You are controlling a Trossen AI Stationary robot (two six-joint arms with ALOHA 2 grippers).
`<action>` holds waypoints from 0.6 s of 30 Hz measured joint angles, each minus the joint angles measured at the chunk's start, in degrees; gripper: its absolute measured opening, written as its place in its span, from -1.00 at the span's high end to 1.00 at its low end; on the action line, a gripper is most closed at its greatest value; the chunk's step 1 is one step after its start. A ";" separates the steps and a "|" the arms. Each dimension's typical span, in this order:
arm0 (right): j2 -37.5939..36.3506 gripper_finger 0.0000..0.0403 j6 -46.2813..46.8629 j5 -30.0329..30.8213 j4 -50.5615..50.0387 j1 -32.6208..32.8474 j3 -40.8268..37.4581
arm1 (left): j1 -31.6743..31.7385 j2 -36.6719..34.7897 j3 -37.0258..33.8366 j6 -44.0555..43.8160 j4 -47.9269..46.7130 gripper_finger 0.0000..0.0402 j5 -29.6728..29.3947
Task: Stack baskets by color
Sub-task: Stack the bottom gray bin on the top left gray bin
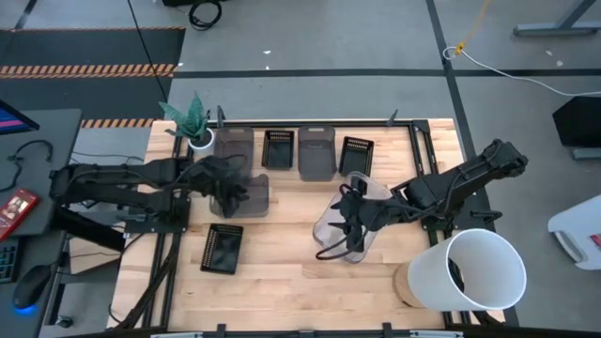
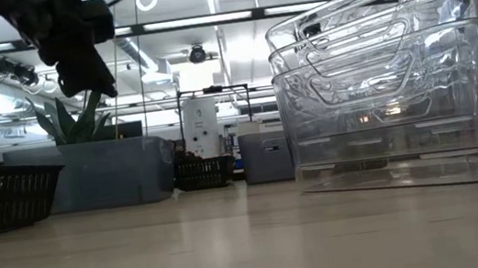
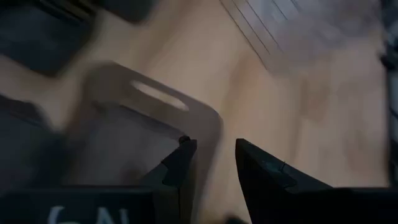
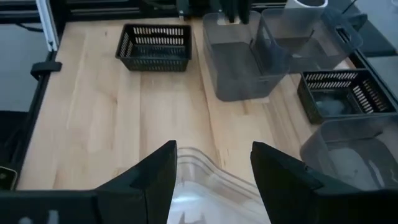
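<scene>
Three clear baskets (image 2: 386,77) sit nested in one stack on the wooden table (image 1: 282,272), and the right gripper (image 4: 210,171) is right over that stack. Its two fingers stand apart above the clear rim, with no wall between them.

The left gripper (image 3: 211,165) is at a smoky grey basket (image 1: 246,192). Its fingers are apart too, in the air above the basket.

Just beyond the left gripper there's another grey basket (image 1: 235,147) by the potted plant (image 1: 194,122). Along the table's far edge come a black slotted basket (image 1: 279,148), a third grey one (image 1: 316,152) and another black one (image 1: 356,156). One more black slotted basket (image 1: 223,248) lies on the near side of the left gripper, well apart from it. A big white bucket (image 1: 474,270) stands close to the right arm's side.
</scene>
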 joint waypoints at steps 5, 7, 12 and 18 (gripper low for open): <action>0.24 -0.04 -1.44 1.36 1.60 1.56 -0.86 | -1.33 5.55 5.10 2.39 -5.19 0.40 5.11; 0.52 -0.04 -2.83 2.51 3.42 2.14 -1.13 | -2.67 7.73 7.37 2.87 -7.53 0.35 4.88; 0.56 -0.04 -5.65 3.65 5.73 3.20 -1.90 | -6.44 13.07 11.96 5.06 -13.76 0.11 1.90; 0.46 -0.04 -5.49 3.67 5.72 3.37 -1.96 | -8.29 18.95 15.01 5.26 -14.69 -0.11 0.61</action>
